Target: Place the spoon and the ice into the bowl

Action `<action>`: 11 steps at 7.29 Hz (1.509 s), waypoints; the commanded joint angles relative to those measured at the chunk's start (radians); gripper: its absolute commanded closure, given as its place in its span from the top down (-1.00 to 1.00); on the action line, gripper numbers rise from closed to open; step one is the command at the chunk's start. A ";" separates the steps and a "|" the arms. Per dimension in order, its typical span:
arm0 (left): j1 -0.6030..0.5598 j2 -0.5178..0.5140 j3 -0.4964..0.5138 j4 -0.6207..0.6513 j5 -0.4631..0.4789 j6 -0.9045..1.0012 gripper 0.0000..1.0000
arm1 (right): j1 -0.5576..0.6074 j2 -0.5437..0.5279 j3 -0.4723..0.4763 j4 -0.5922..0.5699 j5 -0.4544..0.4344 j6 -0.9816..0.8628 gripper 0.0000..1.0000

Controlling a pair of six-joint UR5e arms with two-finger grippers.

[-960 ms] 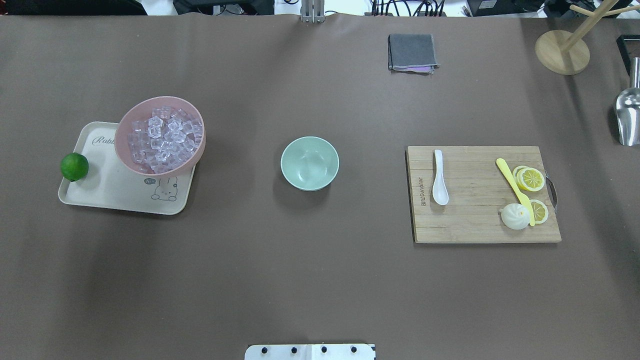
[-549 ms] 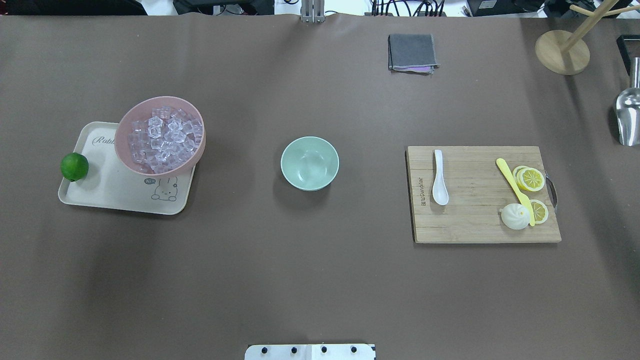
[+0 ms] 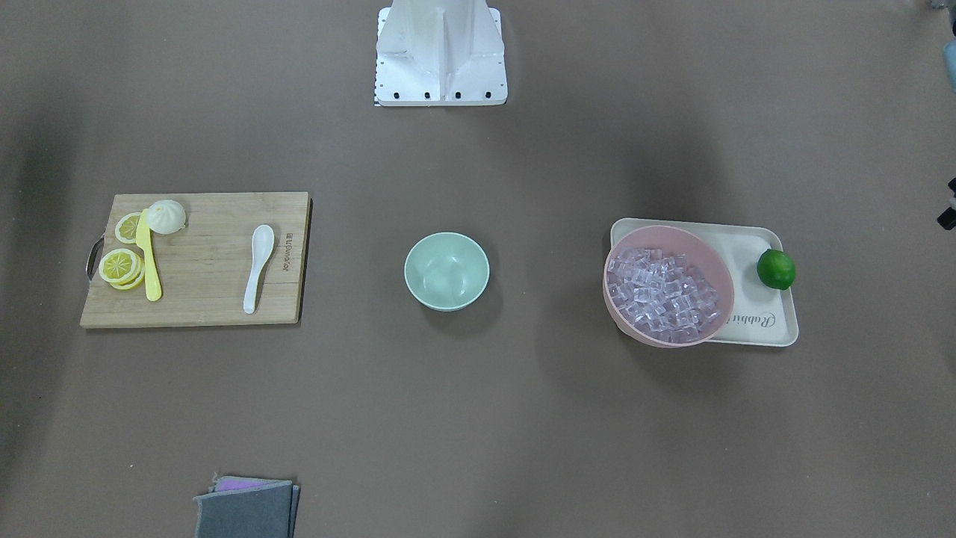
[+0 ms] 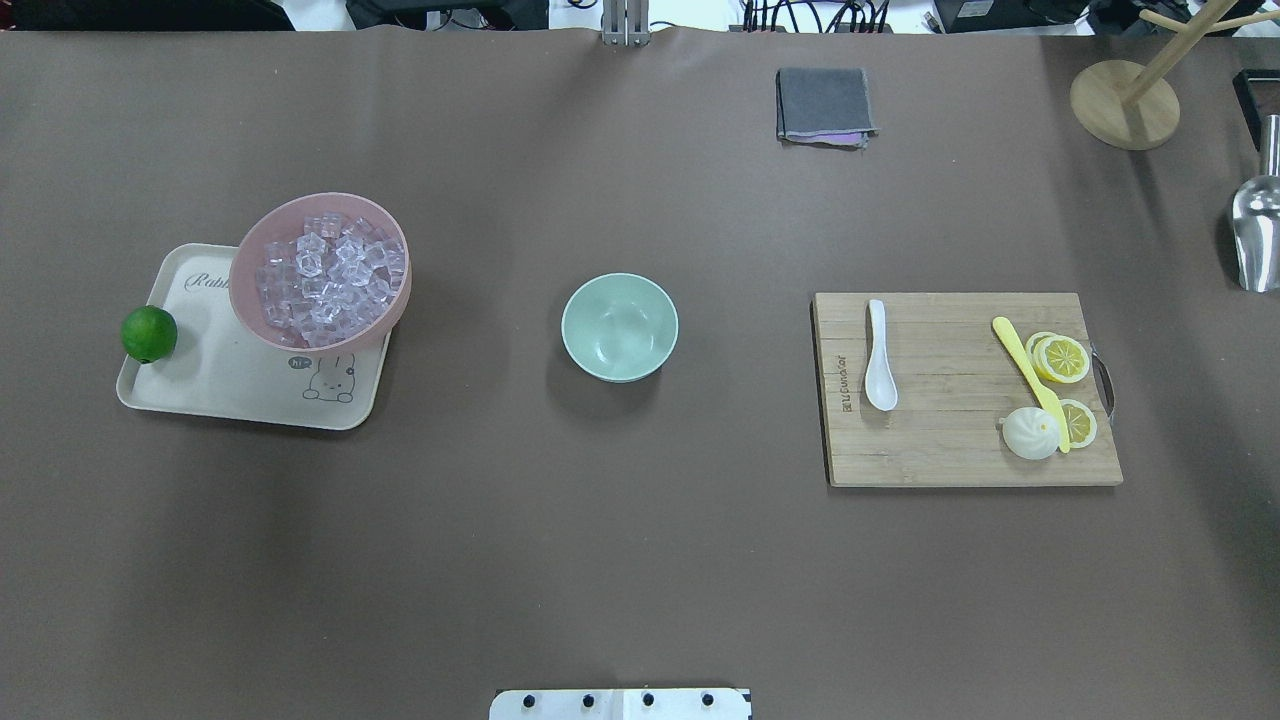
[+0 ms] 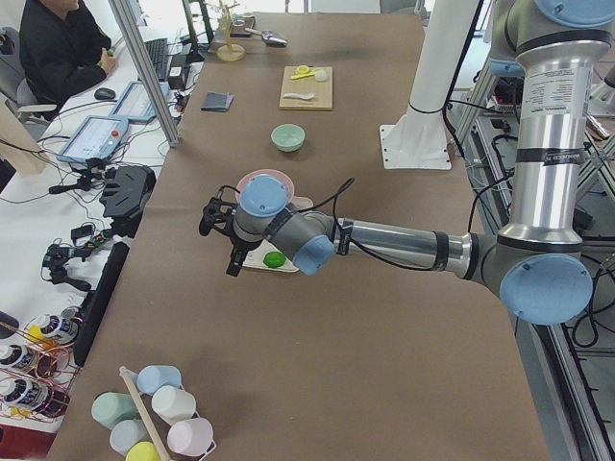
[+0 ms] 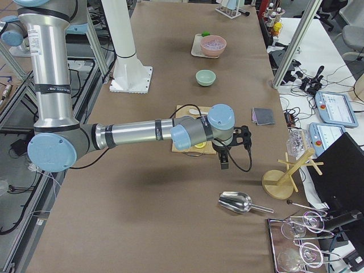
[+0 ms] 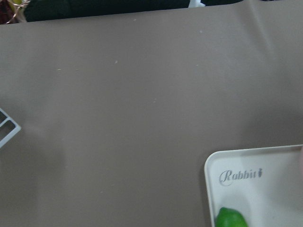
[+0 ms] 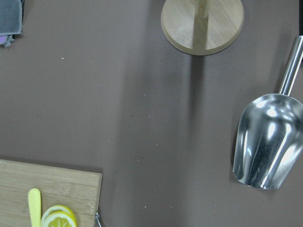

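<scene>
The white spoon lies on the left part of a wooden cutting board, right of centre; it also shows in the front view. The empty mint-green bowl stands mid-table. The ice fills a pink bowl at the left. No gripper shows in the overhead view; only the tip of my left one shows at the right edge of the front view. In the side views my left gripper hovers beside the tray and my right gripper hovers beyond the board. They are both open.
A cream tray holds the pink bowl and a lime. On the board lie a yellow knife, lemon slices and a bun. A metal scoop, a wooden stand and a folded grey cloth are further back.
</scene>
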 commanded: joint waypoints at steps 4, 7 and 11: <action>0.172 -0.073 -0.079 -0.019 0.063 -0.196 0.95 | -0.115 0.002 0.025 0.132 0.026 0.180 1.00; 0.304 -0.136 -0.099 -0.014 0.181 -0.337 0.95 | -0.314 0.043 0.115 0.192 -0.131 0.550 1.00; 0.519 -0.231 -0.095 0.001 0.348 -0.446 0.95 | -0.478 0.118 0.121 0.191 -0.242 0.680 1.00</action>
